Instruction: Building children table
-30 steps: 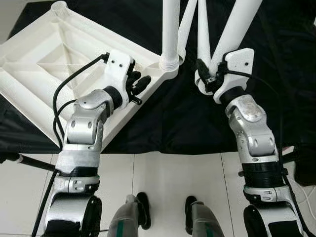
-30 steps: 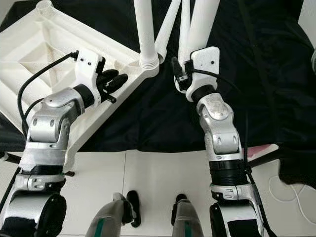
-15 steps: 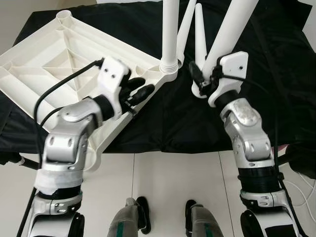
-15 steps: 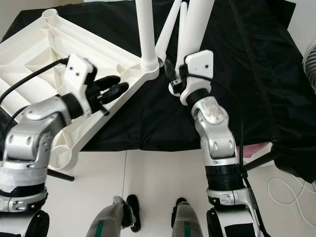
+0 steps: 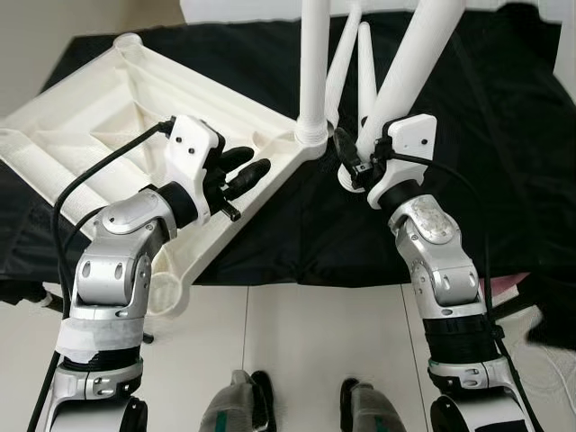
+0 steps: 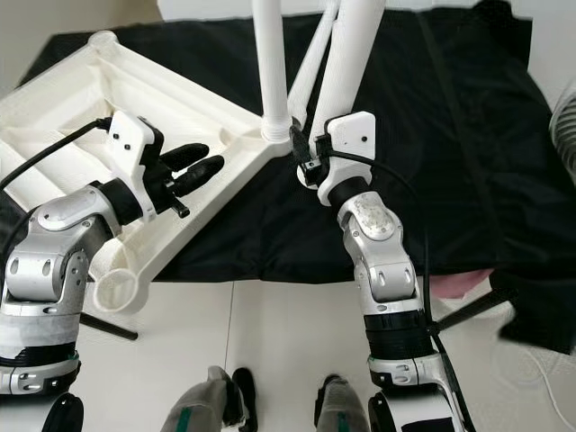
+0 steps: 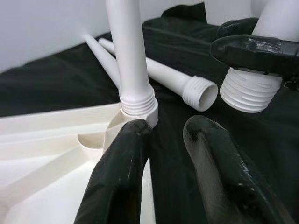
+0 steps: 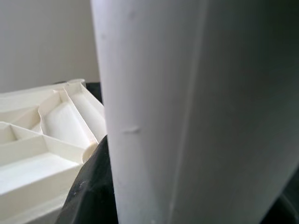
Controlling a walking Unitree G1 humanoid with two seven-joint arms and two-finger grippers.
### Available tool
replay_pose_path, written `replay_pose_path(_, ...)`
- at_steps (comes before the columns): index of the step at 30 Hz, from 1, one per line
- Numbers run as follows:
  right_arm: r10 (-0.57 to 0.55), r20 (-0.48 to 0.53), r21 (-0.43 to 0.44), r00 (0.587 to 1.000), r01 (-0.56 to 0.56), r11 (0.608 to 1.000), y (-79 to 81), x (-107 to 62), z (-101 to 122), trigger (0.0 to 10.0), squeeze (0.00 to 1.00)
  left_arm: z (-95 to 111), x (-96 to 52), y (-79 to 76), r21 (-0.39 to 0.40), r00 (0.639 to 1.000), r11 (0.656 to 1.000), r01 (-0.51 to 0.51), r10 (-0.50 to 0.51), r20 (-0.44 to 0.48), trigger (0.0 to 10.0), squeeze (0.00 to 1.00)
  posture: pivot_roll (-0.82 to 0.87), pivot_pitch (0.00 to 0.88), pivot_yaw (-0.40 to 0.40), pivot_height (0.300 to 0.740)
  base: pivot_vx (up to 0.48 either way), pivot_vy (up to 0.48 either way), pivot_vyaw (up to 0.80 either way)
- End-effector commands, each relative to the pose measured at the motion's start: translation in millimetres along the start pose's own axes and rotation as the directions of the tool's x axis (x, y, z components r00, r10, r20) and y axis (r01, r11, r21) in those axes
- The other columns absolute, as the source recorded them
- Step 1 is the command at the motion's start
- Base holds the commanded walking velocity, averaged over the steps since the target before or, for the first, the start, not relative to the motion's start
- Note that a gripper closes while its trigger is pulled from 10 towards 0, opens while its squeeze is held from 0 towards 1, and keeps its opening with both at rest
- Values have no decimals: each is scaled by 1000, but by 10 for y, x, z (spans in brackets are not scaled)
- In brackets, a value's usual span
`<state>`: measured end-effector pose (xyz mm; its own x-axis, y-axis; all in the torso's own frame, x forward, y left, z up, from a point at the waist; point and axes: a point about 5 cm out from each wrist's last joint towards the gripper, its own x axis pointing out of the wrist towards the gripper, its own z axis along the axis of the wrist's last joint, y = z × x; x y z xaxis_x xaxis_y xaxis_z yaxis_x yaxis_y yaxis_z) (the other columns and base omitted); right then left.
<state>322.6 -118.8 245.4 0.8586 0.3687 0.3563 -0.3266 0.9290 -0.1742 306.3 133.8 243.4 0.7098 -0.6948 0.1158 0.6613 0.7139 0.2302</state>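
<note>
Right gripper (image 5: pixel 353 160) clamps a white table leg (image 5: pixel 405 72); left gripper (image 5: pixel 245 171) gapes over the tabletop (image 5: pixel 108 117).

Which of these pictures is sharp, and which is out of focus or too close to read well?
Left eye view: evenly lit and sharp, the white tabletop crisp against the black cloth. Left wrist view: the near fingers are soft, the screwed-in leg clearer. Right wrist view: the held leg is so close that it blurs.
</note>
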Motion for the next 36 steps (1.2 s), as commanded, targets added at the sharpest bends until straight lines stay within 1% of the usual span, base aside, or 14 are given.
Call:
replay_pose_path(1,12,22,9,1000,-12,1000,42,15,19,10000,0,-86,-53,65,17,994,994,-106,107,-29,10000,0,-108,42,137,740,0,0,0)
replay_pose_path(4,8,21,7,1000,-8,1000,28,14,13,10000,0,-120,-74,46,25,995,996,-90,91,-34,10000,0,-108,42,137,740,0,0,0)
replay_pose_path(5,4,19,3,1000,-4,1000,12,10,7,10000,0,-176,-119,-12,41,998,999,-29,31,-47,10000,0,-108,42,137,740,0,0,0)
replay_pose_path(7,4,19,3,1000,-4,1000,12,10,7,10000,0,-176,-119,-12,41,998,999,-29,31,-47,10000,0,-108,42,137,740,0,0,0)
replay_pose_path(8,1,16,-1,1000,-1,1000,-1,4,-1,10000,0,-246,-181,-80,50,997,997,54,-51,-65,10000,0,-108,35,140,740,0,0,0)
replay_pose_path(10,1,16,-1,1000,-1,1000,-1,4,-1,10000,0,-246,-181,-80,50,997,997,54,-51,-65,10000,0,-108,35,140,740,0,0,0)
replay_pose_path(12,-7,11,-16,1000,7,1000,-39,-29,-17,10000,0,-422,-362,-149,47,970,977,206,-197,-145,10000,0,-115,33,151,740,0,0,0)
replay_pose_path(13,-7,11,-16,1000,7,1000,-39,-29,-17,10000,0,-422,-362,-149,47,970,977,206,-197,-145,10000,0,-115,33,151,740,0,0,0)
replay_pose_path(14,-13,9,-22,1000,13,1000,-59,-45,-22,10000,0,-459,-424,-134,44,961,971,235,-226,-159,10000,0,-115,33,151,740,0,0,0)
replay_pose_path(17,-20,8,-27,1000,20,999,-77,-59,-26,10000,0,-497,-469,-93,28,956,970,241,-232,-180,10000,0,-117,35,151,740,0,0,0)
replay_pose_path(23,-33,4,-37,999,33,999,-113,-90,-39,10000,0,-596,-635,116,72,947,970,234,-211,-242,10000,0,-119,33,150,740,0,0,0)
replay_pose_path(30,-28,6,-41,1000,28,999,-113,-87,-43,10000,0,-698,-735,227,95,936,969,229,-192,-294,10000,0,-115,34,146,740,0,0,0)
replay_pose_path(33,-26,9,-48,1000,26,999,-122,-82,-31,10000,0,-870,-847,331,92,919,974,205,-160,-360,10000,0,-113,47,145,740,0,0,0)
replay_pose_path(36,-25,11,-51,1000,26,998,-125,-82,-22,10000,0,-961,-890,392,86,914,981,173,-128,-386,10000,0,-113,56,144,740,0,0,0)
